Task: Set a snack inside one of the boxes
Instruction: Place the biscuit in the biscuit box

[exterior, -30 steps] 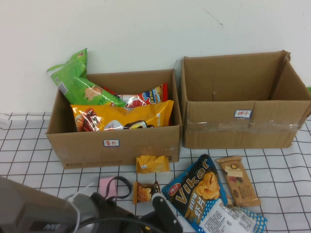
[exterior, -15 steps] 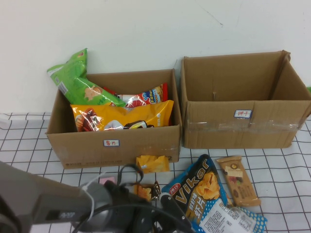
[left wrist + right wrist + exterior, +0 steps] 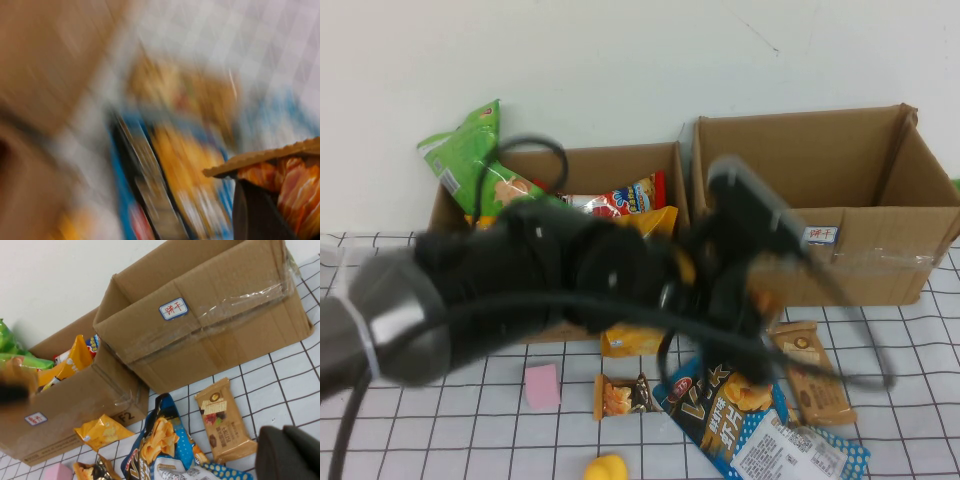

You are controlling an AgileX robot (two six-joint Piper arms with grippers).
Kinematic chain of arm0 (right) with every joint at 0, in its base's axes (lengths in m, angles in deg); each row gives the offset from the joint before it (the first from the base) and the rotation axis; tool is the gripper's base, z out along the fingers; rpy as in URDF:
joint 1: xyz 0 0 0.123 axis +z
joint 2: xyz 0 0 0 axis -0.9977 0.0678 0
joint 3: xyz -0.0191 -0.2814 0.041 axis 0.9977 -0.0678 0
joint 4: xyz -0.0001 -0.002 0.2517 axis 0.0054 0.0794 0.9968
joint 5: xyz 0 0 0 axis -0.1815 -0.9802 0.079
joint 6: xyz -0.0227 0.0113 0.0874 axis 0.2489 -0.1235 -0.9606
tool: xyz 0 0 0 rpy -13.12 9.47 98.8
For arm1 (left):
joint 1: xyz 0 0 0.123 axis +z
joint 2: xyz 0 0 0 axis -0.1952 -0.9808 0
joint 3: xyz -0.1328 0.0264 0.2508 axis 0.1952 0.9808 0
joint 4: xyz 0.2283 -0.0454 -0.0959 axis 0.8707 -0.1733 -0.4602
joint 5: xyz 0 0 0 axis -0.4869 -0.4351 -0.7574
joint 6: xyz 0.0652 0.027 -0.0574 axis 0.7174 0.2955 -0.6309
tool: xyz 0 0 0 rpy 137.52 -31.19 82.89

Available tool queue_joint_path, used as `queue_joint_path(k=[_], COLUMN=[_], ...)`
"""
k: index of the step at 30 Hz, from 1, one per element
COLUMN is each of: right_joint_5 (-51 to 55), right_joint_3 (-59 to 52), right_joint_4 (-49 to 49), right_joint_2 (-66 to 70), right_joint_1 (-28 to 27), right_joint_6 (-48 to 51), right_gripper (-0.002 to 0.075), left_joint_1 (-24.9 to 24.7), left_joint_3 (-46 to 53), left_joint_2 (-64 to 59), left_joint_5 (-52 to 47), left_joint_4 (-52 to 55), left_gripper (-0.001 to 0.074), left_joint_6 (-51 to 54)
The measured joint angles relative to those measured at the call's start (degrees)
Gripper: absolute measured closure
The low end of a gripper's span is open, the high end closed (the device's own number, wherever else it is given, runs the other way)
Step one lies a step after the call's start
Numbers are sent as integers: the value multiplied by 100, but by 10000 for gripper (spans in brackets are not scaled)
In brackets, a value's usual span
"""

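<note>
My left gripper (image 3: pixel 758 285) is raised in front of the taped cardboard box (image 3: pixel 880 275), over the blue chip bag, and is blurred by motion. In the left wrist view it (image 3: pixel 280 200) is shut on an orange packet (image 3: pixel 295 182) with a serrated edge. A snack (image 3: pixel 622 396) with orange ends and a brown middle lies on the table and also shows in the right wrist view (image 3: pixel 92 471). The taped box (image 3: pixel 215 330) looks empty. My right gripper (image 3: pixel 290 455) shows only as dark fingers set together, high over the table near the tan bar.
The left box (image 3: pixel 75 395) holds several snack bags. On the table lie a yellow-orange packet (image 3: pixel 632 342), a blue chip bag (image 3: pixel 720 405), a tan bar (image 3: pixel 810 375), a pink block (image 3: pixel 542 385) and a yellow object (image 3: pixel 605 468) at the front edge.
My left arm has risen from the table's front edge and swung up and right toward the taped box. The yellow object at the front has come into view.
</note>
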Motion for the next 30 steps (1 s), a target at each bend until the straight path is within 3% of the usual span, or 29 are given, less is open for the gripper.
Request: queue_joint_path(k=[13,23,30], right_joint_5=[0,9,22], right_joint_3=[0,0,0], right_joint_4=[37,62,82], right_joint_2=[0,0,0], right_joint_1=[0,0,0], right_joint_6=[80,83,83], right_gripper=[727,727,727], left_joint_1=[0,625,869], left_joint_3=[-883,-2087,-2721], left_joint_2=[-934,-2225,-2980], left_joint_5=[3579,3952,3672], left_joint_4=[-33,-639,-696], left_gripper=[603,596,396], left_joint_6=[-56,-278,-829])
